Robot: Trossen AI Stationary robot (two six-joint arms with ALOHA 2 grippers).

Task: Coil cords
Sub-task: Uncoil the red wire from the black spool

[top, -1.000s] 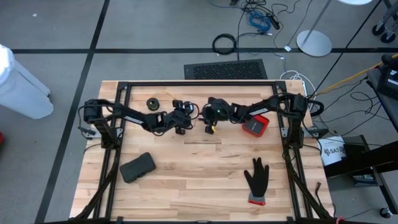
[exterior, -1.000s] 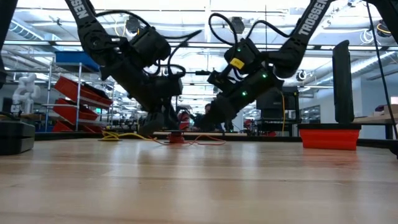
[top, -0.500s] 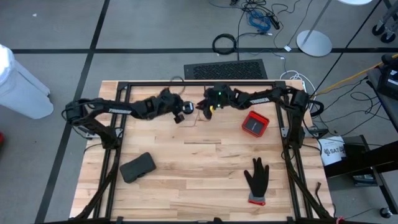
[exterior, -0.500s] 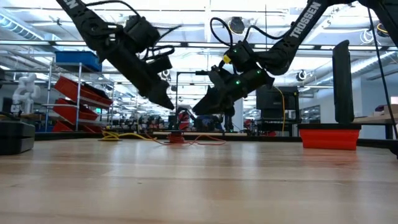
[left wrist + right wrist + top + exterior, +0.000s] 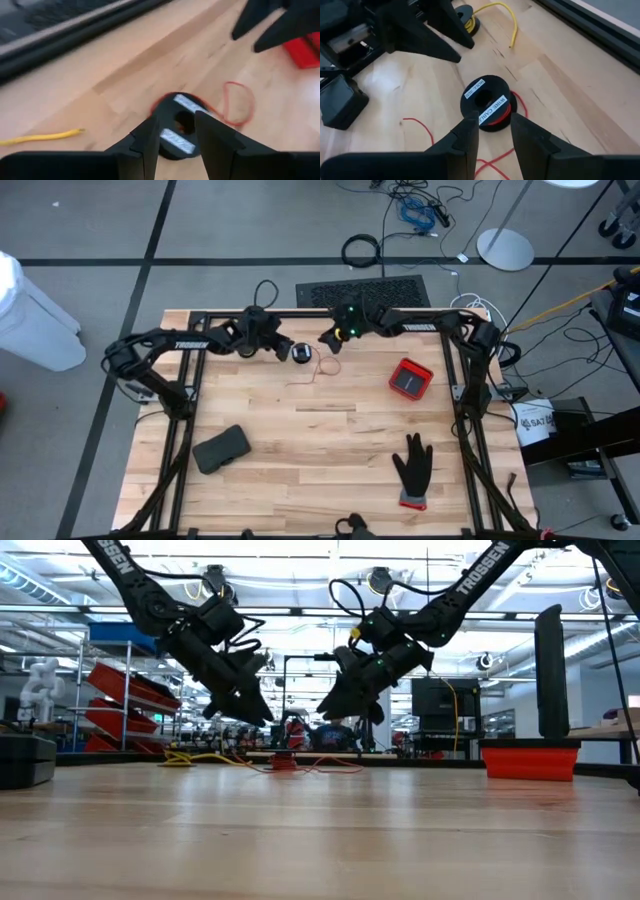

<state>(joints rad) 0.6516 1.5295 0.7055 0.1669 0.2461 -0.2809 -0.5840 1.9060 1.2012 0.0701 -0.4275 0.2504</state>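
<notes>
Both arms hang raised over the table's far edge, the left gripper (image 5: 283, 350) just at 9 o'clock of the red cord's black spool (image 5: 302, 353) and the right gripper (image 5: 327, 340) just at 2 o'clock of it, each with fingers slightly apart and holding nothing. The spool lies flat on the table (image 5: 330, 450) with the red cord (image 5: 318, 373) trailing loose toward 5 o'clock. The yellow cord (image 5: 506, 16) and its spool (image 5: 465, 14) lie near the left arm, toward 9 o'clock of the red spool.

Both arms reached to the table's far edge, raised above it. Left gripper (image 5: 283, 351) and right gripper (image 5: 328, 342) faced each other, fingers slightly parted, empty.
</notes>
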